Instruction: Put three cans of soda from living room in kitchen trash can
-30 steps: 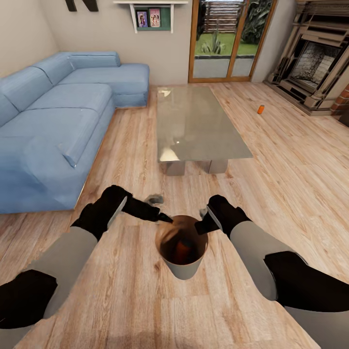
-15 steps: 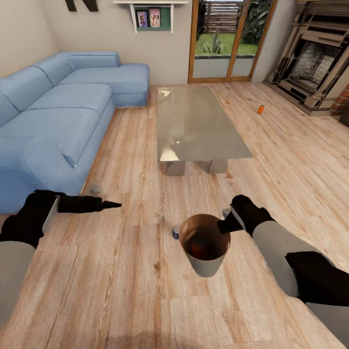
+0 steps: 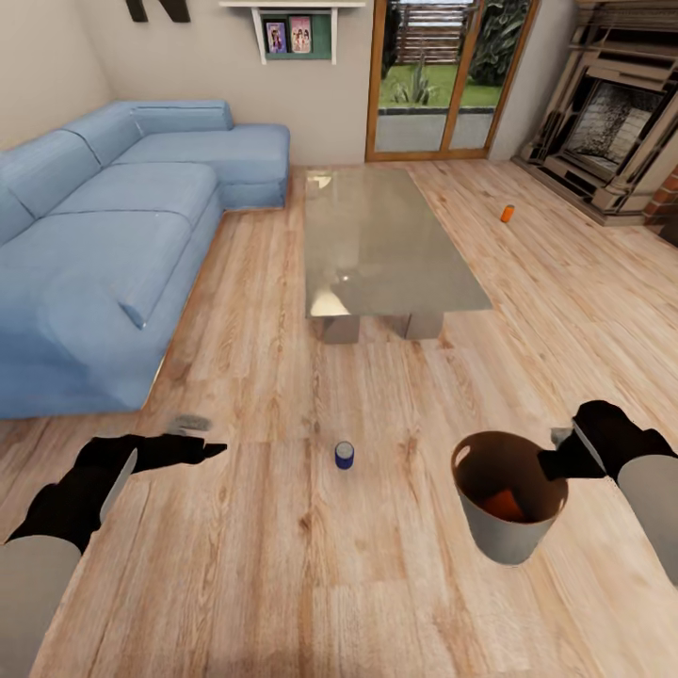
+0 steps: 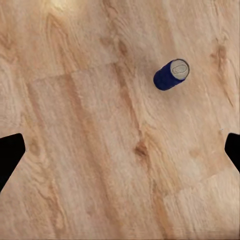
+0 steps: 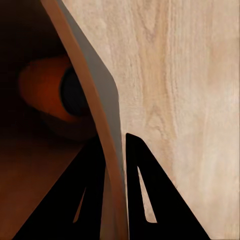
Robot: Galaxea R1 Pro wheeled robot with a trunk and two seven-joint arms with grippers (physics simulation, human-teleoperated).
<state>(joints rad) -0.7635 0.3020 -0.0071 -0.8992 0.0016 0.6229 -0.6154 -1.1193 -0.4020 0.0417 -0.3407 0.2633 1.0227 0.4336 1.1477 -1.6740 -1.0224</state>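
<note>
Trash can (image 3: 508,537), pale grey outside and glossy orange-brown inside, holds one orange-red soda can (image 3: 506,506) lying at its bottom; the can is also seen on its side in the right wrist view (image 5: 47,95). Right gripper (image 3: 556,463) fingers (image 5: 145,200) pinch the trash can's rim, one inside and one outside the wall. Left gripper (image 3: 193,451) fingers spread wide and empty over the wood floor (image 3: 282,565), near the upright dark blue soda can (image 3: 345,456); a second orange-red can (image 3: 507,213) stands far off by the fireplace (image 3: 612,122).
</note>
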